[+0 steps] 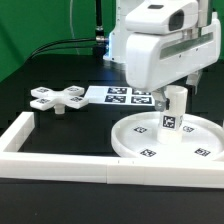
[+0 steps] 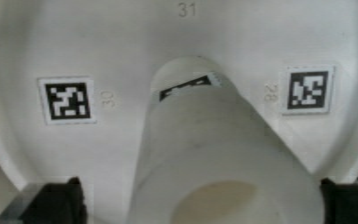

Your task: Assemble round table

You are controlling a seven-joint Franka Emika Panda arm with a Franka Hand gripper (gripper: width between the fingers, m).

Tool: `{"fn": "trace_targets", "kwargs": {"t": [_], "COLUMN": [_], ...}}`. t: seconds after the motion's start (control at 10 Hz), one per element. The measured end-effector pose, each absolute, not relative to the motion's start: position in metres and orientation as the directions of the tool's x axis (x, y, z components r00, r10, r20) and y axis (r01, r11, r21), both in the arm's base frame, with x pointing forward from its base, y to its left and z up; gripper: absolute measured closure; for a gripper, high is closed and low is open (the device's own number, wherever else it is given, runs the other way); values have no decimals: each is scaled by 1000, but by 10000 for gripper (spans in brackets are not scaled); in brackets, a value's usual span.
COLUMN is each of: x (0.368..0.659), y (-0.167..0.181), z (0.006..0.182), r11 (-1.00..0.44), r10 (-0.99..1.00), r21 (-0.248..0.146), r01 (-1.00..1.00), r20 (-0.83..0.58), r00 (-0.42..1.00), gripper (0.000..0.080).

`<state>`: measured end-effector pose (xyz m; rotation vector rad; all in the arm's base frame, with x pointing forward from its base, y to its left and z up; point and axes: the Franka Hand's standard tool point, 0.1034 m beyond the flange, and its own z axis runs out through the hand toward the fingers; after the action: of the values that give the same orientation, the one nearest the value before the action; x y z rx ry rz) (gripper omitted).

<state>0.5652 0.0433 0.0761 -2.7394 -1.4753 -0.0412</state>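
The large white round disc lies on the table at the exterior view's right, tags on its face. The short cylinder leg stands upright at its middle. My gripper hangs straight over the leg, fingers down beside its top. In the wrist view the leg rises toward the camera between my gripper's dark fingers, with a thin gap showing on each side; the jaws look open around it. The disc fills the background. The cross-shaped piece lies apart at the exterior view's left.
The marker board lies behind the disc. A long white square-bar frame runs along the front and up the exterior view's left side. Black cables trail at the back.
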Motion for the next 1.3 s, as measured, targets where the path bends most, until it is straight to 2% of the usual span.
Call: {"fn": "trace_targets", "kwargs": {"t": [0.5, 1.0, 1.2, 1.3], "x": [563, 561, 561, 561], "y": [45, 41, 41, 41], "z": [73, 68, 67, 67], "r11": [-183, 175, 209, 203], "r10": [983, 983, 977, 978], "r21": [6, -5, -8, -8], "r01": [983, 985, 978, 979], "r20": [-10, -49, -49, -49], "r00": [183, -175, -209, -203], "gripper": [151, 151, 151, 259]}}
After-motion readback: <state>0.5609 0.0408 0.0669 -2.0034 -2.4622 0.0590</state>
